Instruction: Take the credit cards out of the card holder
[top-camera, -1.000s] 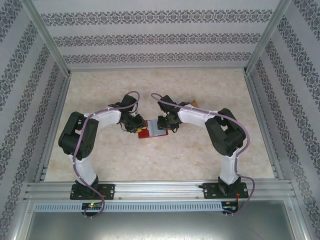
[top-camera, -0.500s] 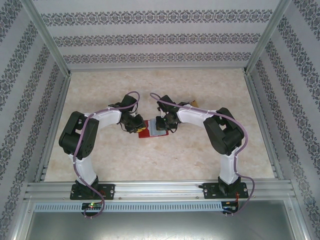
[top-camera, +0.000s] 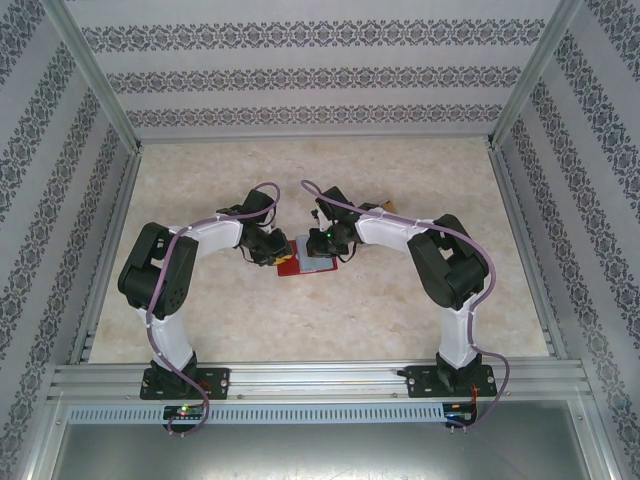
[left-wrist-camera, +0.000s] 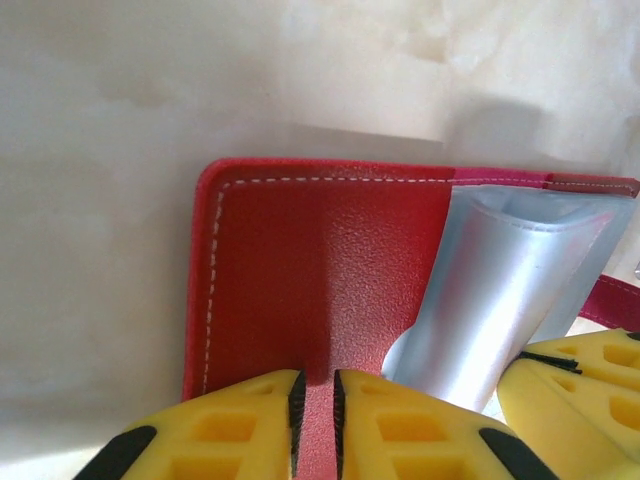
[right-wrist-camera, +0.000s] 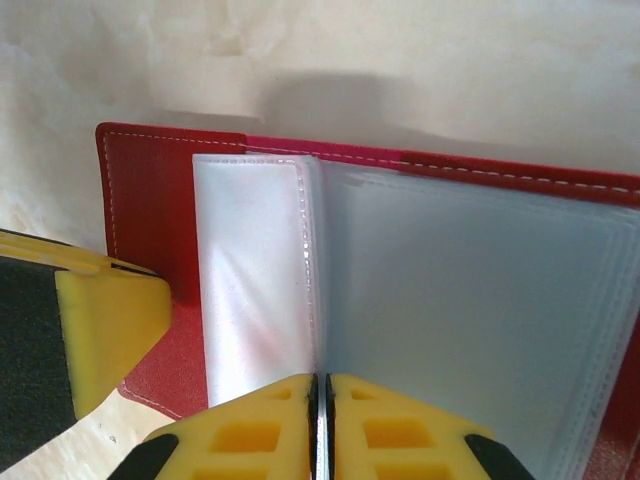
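The right tool (right-wrist-camera: 318, 400) clamps the clear sleeve (right-wrist-camera: 255, 270) running up-frame from it; the left tool (left-wrist-camera: 318, 400) rests on the card holder (left-wrist-camera: 300, 250).

No readable text, label, brand or number anywhere: red card holder (left-wrist-camera: 320, 270) plain, clear sleeves (right-wrist-camera: 460, 300) blank, wall pattern (top-camera: 320, 80) purely ornamental.

The red card holder (top-camera: 292, 264) lies open on the pale marbled counter (top-camera: 400, 320) — the left end effector (top-camera: 268, 250) at its left edge, the right end effector (top-camera: 325, 245) over its pale inner panel. Both arms bend inward; a small tan thing (top-camera: 385, 208) sits just behind the right arm
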